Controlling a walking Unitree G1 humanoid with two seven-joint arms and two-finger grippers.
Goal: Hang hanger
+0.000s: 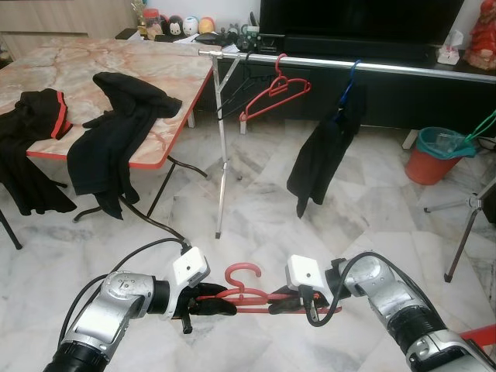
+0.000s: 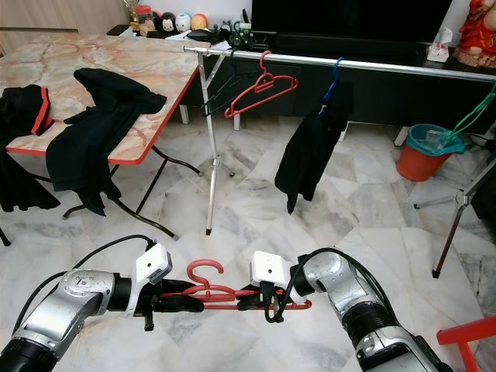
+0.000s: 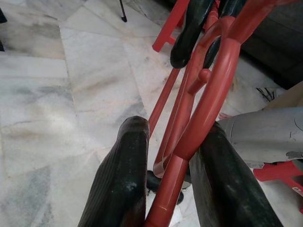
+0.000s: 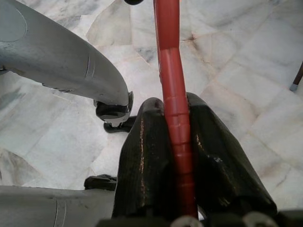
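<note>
Carry step in hand: red hanger (image 1: 246,293) is held low over the floor, well short of the rail (image 1: 325,63), clamped by both the left gripper (image 1: 208,299) and right gripper (image 1: 283,302). Next: hanger to be raised, hook set over rail.

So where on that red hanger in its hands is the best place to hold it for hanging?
Probably by the straight bottom bar and shoulder, from below and the sides, as now: the right tool clamps the bar and the left tool the left end of the red hanger. That leaves its hook upright and free for the rail.
</note>
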